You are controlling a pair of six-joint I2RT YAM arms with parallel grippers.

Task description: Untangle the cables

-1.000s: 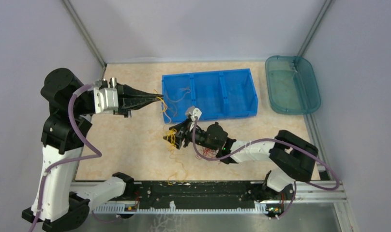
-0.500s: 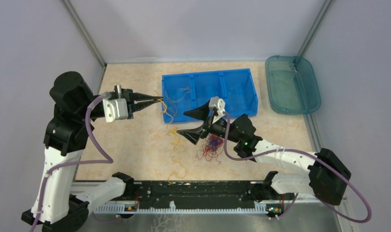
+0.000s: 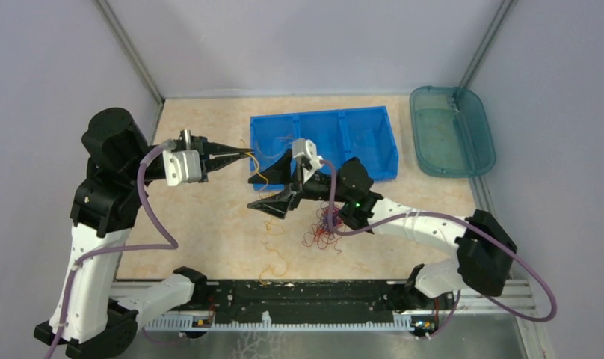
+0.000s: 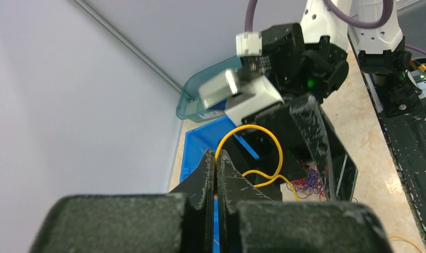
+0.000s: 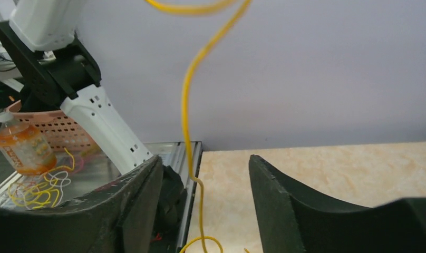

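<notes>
Pinches one yellow cable (image 5: 185, 105) between the left fingers (image 4: 217, 159), pressed tight together, at about 10 o'clock on the desk (image 3: 209, 217), just off the 9 o'clock end of the blue bin (image 3: 366, 149). Lets that cable loop out from the tips and sag toward the desk. Holds the right fingers (image 3: 251, 194) spread wide near the desk's centre, tips pointing to 9 o'clock, gripping nothing. Shows, in the right wrist view, the yellow cable dropping through the gap between them; cannot tell whether touching either one. Finds the other cables lying on the desk: a red and dark purple tangle (image 3: 325, 228) at 4 o'clock of the right fingers, partly under the right arm, and loose yellow loops (image 3: 273, 224) at 6 o'clock of them, reaching toward the near edge. Shows a few thin strands (image 3: 273, 148) in the bin's 9 o'clock compartment. Has a teal tray (image 3: 416, 127) at 2 o'clock on the desk, well apart from both arms.
</notes>
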